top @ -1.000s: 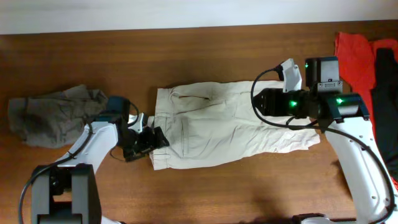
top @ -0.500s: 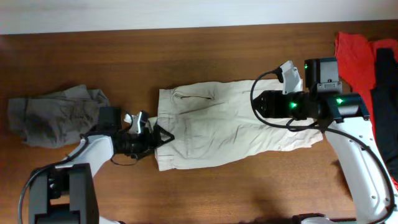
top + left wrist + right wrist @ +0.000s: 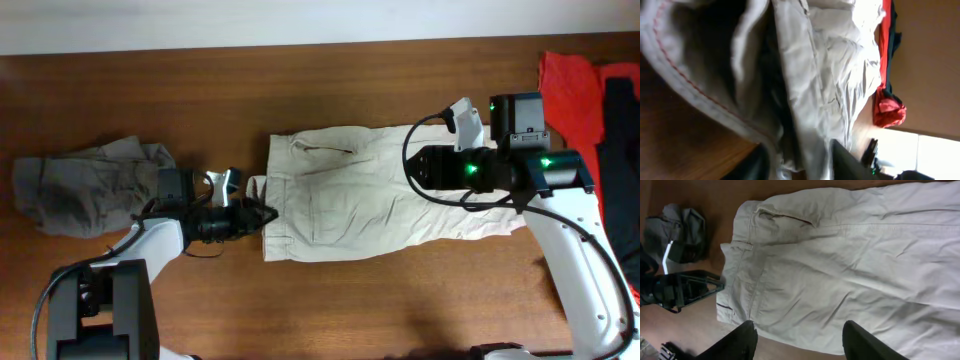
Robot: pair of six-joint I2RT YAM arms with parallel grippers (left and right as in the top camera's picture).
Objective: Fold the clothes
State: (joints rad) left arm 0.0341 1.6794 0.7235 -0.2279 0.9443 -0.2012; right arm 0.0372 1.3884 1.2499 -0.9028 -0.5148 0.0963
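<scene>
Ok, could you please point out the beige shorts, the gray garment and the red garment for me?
beige shorts (image 3: 350, 205), overhead view, middle of the fabric.
gray garment (image 3: 80, 190), overhead view, centre of the heap.
red garment (image 3: 570, 85), overhead view, upper part.

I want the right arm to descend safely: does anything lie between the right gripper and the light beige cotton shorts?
Nothing visible. The right gripper hangs open over the light beige cotton shorts, only bare fabric below.

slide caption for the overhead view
Left gripper at the waistband of beige shorts on the table, right gripper over them
</scene>
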